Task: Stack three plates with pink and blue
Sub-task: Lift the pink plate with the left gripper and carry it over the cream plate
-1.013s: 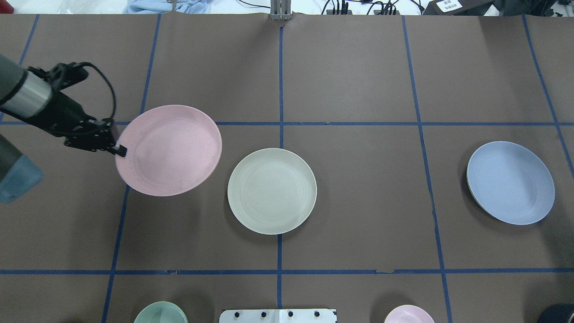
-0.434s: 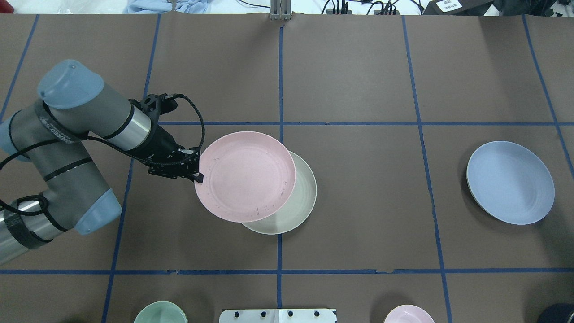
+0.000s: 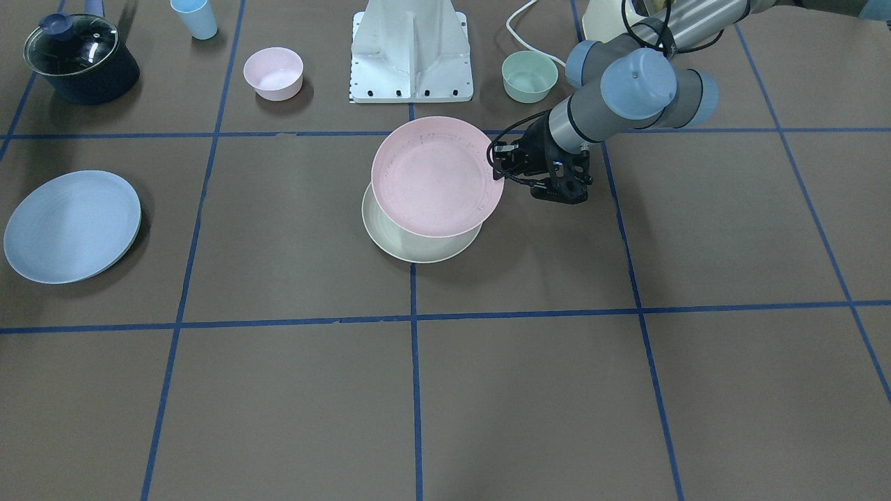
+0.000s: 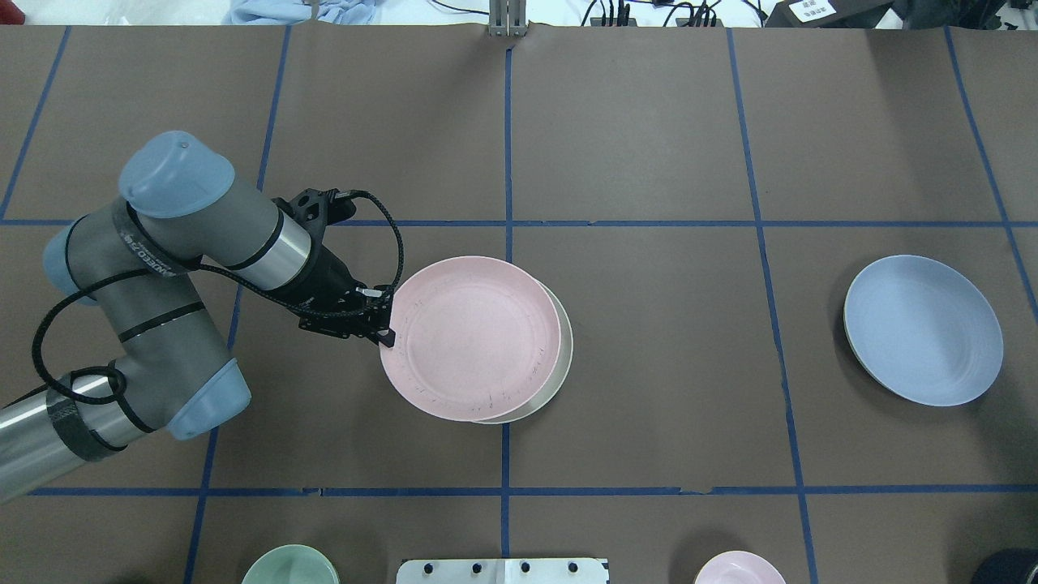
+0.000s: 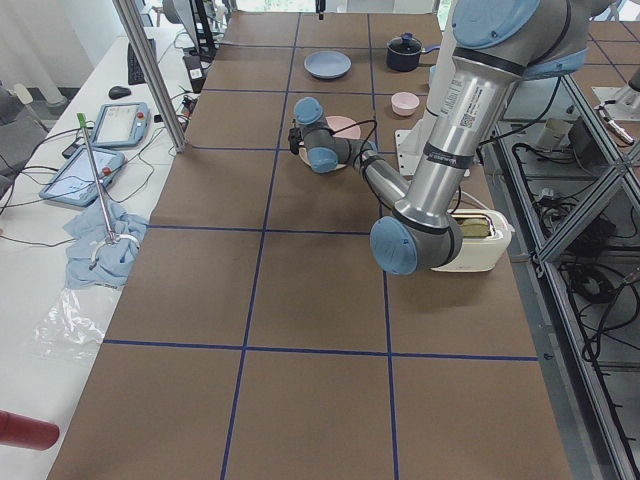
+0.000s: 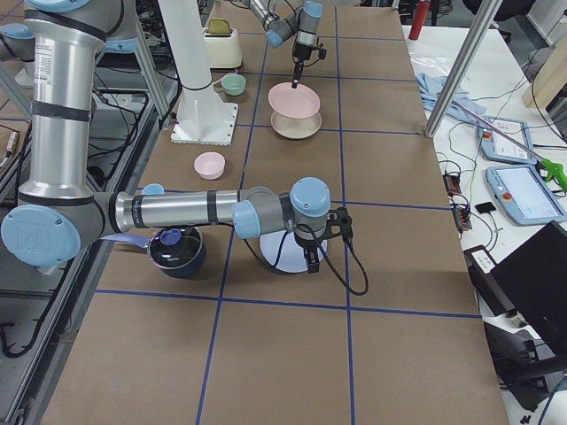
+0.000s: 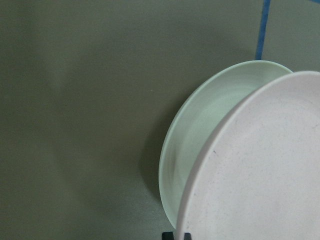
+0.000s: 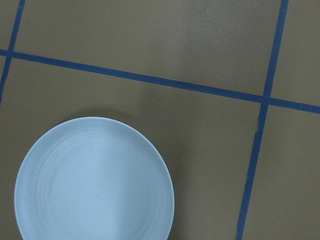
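The pink plate (image 4: 474, 337) is covering most of the cream plate (image 4: 566, 357); the wrist view's lower edge is cutting off the blue plate (image 8: 95, 180).

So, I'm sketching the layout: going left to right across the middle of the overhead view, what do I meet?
left pincer → pink plate → blue plate. The cream plate lies mostly under the pink one, so it is left out.

Pink bowl (image 3: 273, 72), mint bowl (image 3: 530, 76), blue cup (image 3: 194, 17), lidded pot (image 3: 80, 59)
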Robot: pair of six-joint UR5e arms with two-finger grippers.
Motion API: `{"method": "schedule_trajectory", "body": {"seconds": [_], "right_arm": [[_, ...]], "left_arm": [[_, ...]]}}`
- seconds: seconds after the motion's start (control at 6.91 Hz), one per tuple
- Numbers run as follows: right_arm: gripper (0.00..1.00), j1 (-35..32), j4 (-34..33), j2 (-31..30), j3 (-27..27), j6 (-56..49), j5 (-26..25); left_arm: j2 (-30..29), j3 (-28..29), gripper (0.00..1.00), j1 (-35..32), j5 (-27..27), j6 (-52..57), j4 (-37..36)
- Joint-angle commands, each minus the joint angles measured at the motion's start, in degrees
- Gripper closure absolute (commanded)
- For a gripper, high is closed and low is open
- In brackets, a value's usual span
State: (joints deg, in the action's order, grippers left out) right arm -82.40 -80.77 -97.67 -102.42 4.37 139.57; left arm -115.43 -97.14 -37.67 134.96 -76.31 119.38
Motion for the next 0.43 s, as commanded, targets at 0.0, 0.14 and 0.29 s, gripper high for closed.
{"method": "schedule_trajectory", "body": {"seconds": [0.0,0.14,0.29], "right_arm": [[0.00,0.22,0.00,0.02,-0.06,0.02,0.00],[0.00,0.22,0.00,0.02,-0.06,0.02,0.00],[0.00,0.22,0.00,0.02,-0.06,0.02,0.09]], "left_arm": [[-0.76,1.33,1.00,1.02,-2.15,0.02,1.64],[-0.93,1.60,1.00,1.20,-2.16,0.02,1.82],[-1.89,2.64,1.00,1.20,-2.25,0.02,1.91]]}}
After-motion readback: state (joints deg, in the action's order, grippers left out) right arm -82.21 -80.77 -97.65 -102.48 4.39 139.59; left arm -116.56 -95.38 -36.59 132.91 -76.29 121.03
